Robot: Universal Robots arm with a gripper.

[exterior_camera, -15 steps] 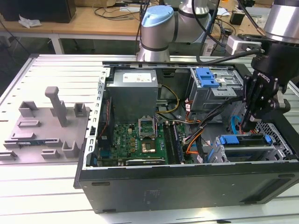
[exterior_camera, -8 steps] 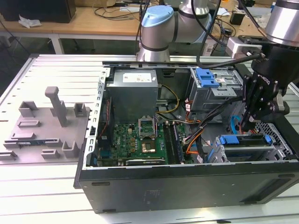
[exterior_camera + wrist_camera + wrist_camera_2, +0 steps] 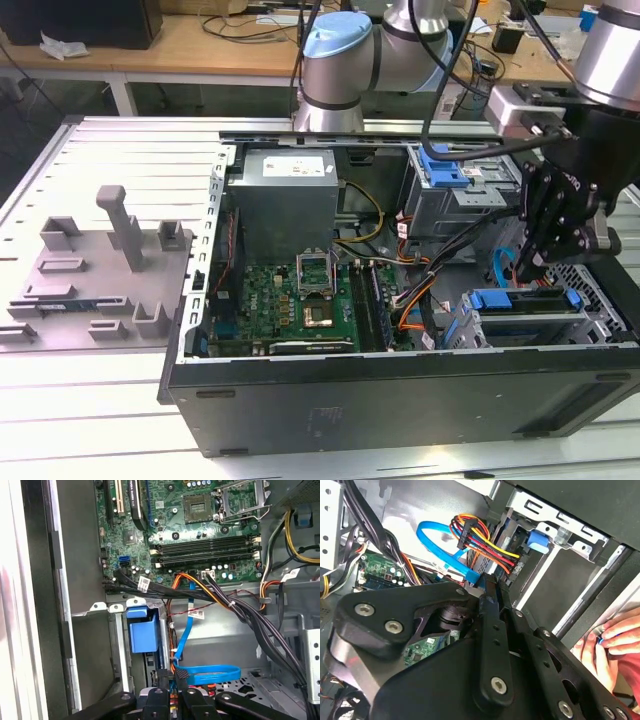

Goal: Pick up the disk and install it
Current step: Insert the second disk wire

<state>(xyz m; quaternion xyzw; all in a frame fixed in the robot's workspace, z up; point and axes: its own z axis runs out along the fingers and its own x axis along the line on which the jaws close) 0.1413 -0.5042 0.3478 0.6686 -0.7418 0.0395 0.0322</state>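
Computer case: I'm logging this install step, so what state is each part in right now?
Computer case: on its side, side panel off.
Disk: lying in the front drive bay, blue carrier on it.
Gripper: inside the case, just above the disk.
CPU socket: retention frame flipped up, no cooler fitted.
Blue data cable: looped loosely beside the bay.

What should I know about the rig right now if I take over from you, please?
Gripper: hangs inside the open computer case, just above the drive bay at the exterior view's right.
Disk: lies in that bay, blue carrier showing, right beneath the gripper.
Done: the disk appears to be placed in the bay.
Left: I cannot tell whether it is fully seated.
Caution: a person's hand is at the case's edge in the second wrist view.
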